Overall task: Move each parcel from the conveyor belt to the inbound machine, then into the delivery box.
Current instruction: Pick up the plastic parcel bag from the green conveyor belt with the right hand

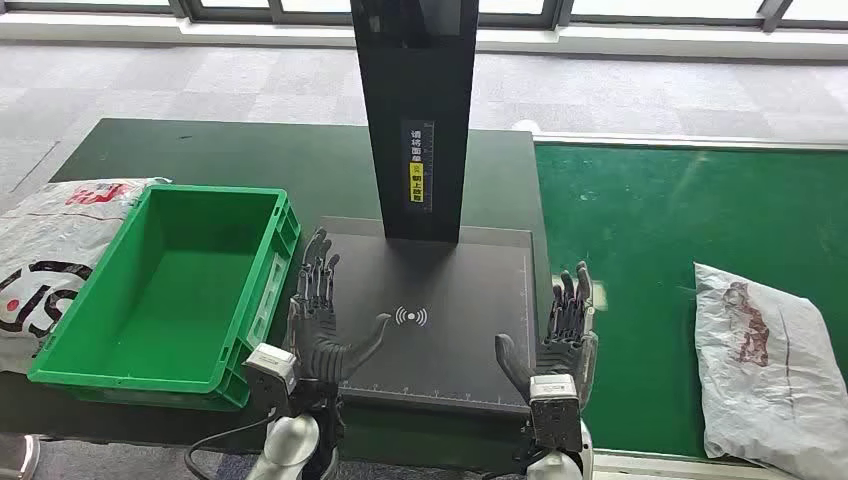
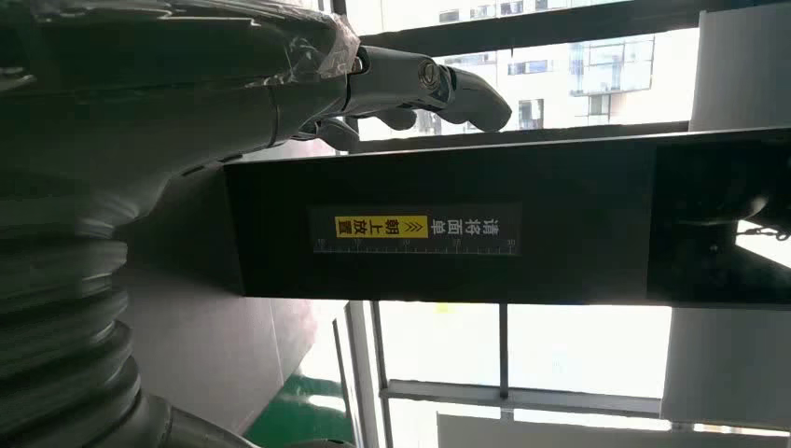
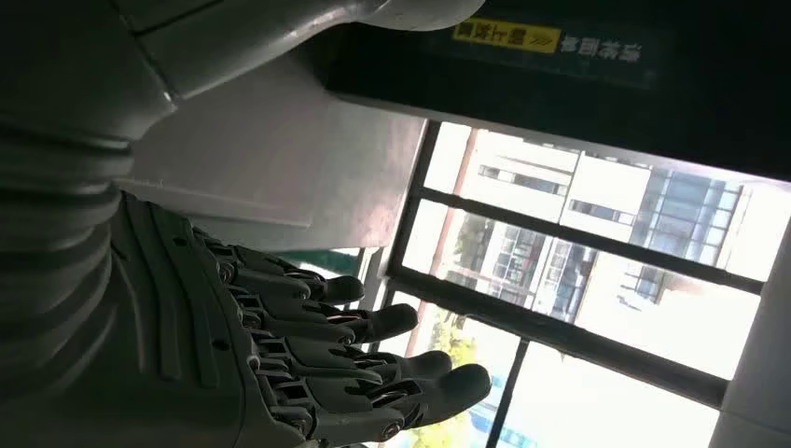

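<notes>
A white plastic-wrapped parcel [image 1: 768, 365] lies on the green conveyor belt [image 1: 640, 250] at the right. The inbound machine [image 1: 440, 310] is a dark flat plate with a scan symbol and a black upright column [image 1: 415, 120]; nothing lies on the plate. The green delivery box [image 1: 170, 290] stands empty to its left. My left hand [image 1: 322, 320] hovers over the plate's left edge, fingers spread, holding nothing. My right hand [image 1: 562, 335] is at the plate's right edge, also spread and empty. The left wrist view shows the left hand [image 2: 410, 89] before the column [image 2: 513, 224]. The right hand [image 3: 326, 364] has straight fingers.
Another white parcel [image 1: 50, 260] with red and black print lies left of the green box on the dark table [image 1: 250, 160]. Grey floor and a window wall run along the back.
</notes>
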